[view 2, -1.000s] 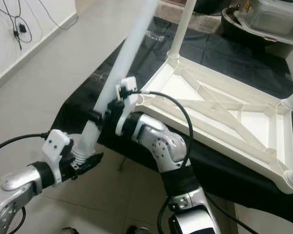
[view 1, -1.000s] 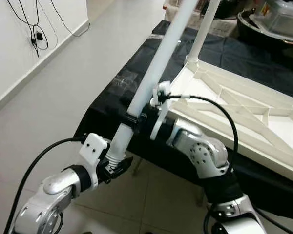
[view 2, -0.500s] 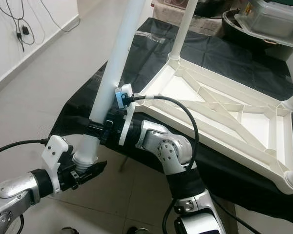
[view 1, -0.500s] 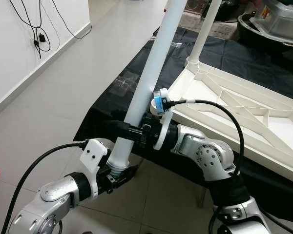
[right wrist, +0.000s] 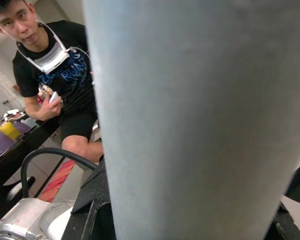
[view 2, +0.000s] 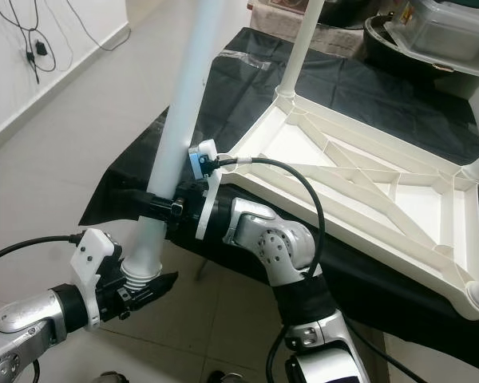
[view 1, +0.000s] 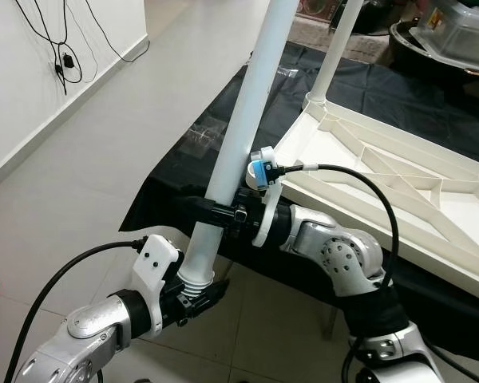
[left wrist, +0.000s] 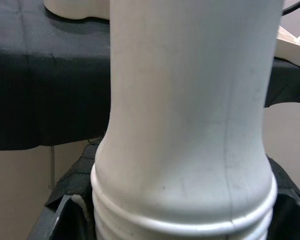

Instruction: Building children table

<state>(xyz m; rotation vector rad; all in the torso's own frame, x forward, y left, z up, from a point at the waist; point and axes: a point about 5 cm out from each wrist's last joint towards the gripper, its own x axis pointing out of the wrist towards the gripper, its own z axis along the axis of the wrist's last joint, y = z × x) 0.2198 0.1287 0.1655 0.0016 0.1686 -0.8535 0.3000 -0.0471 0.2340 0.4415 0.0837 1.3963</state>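
The left pincer point(view 1: 193, 294) gripped the threaded lower end of a white table leg point(view 1: 243, 120), held nearly upright beside the black-covered worktop point(view 1: 383, 88). The right pincer point(view 1: 215, 211) clamped the leg higher up. The upturned white tabletop point(view 1: 399, 179) lay on the worktop.

Legible text: one item. Person's black T-shirt point(right wrist: 70, 75), blue print, partly readable, approx. "RUN"; rest unclear. No other markings.
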